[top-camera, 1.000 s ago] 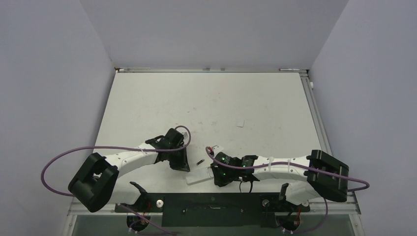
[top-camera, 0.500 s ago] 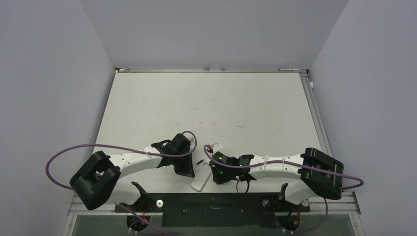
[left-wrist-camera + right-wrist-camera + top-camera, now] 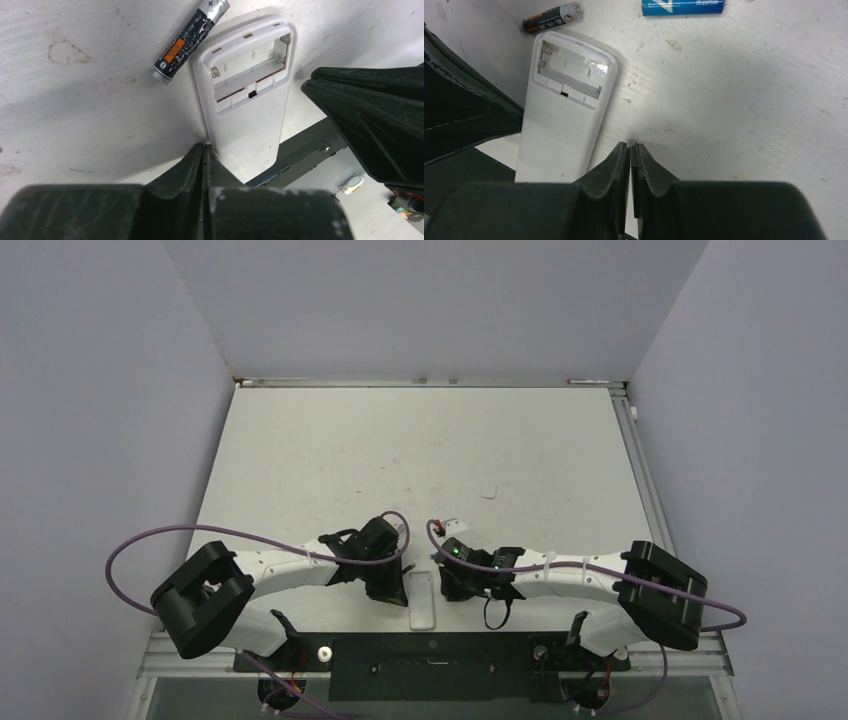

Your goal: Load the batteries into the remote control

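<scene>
Flanking the remote control (image 3: pixel 421 598) on both long sides, the arms seem set to nudge and steady it rather than pick anything up. The left gripper (image 3: pixel 205 150) has its jaws pressed together on nothing, its tip at the remote's left edge, touching or nearly so. The right gripper (image 3: pixel 630 147) is likewise closed and empty, just beside the remote's right edge.

The remote lies back-up on the counter (image 3: pixel 350 460) with its battery bay (image 3: pixel 247 75) open and unfilled. Its long axis runs straight away from the robot, bay end farthest, plain end at the counter's near edge.

The dark battery (image 3: pixel 190 40) lies slanted just beside the remote's far left corner. The blue battery (image 3: pixel 683 7) lies beyond the remote's far end, off to the right, crosswise to the remote.
</scene>
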`<action>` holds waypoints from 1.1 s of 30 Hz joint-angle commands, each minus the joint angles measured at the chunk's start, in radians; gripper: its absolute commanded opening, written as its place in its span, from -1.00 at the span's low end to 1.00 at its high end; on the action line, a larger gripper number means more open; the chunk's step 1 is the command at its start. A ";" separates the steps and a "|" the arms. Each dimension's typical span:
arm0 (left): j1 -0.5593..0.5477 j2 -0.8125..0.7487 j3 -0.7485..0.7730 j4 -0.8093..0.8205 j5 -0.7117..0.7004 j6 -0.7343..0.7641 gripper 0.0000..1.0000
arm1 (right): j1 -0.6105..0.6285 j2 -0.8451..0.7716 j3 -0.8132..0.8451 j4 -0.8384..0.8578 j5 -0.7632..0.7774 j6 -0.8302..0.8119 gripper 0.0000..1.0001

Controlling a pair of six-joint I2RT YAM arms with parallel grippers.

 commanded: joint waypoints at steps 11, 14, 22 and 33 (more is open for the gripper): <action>-0.008 0.028 0.066 -0.010 -0.073 -0.003 -1.00 | -0.079 -0.103 0.032 -0.072 0.026 -0.115 -0.64; -0.008 0.012 0.066 -0.033 -0.090 0.001 -1.00 | -0.110 -0.117 0.051 -0.091 0.008 -0.180 -0.45; -0.008 -0.041 0.058 -0.072 -0.116 0.003 -1.00 | -0.175 -0.094 0.147 -0.134 -0.021 -0.379 -0.11; 0.016 -0.128 0.040 -0.123 -0.155 0.025 -0.60 | -0.211 0.002 0.274 -0.157 -0.108 -0.682 0.04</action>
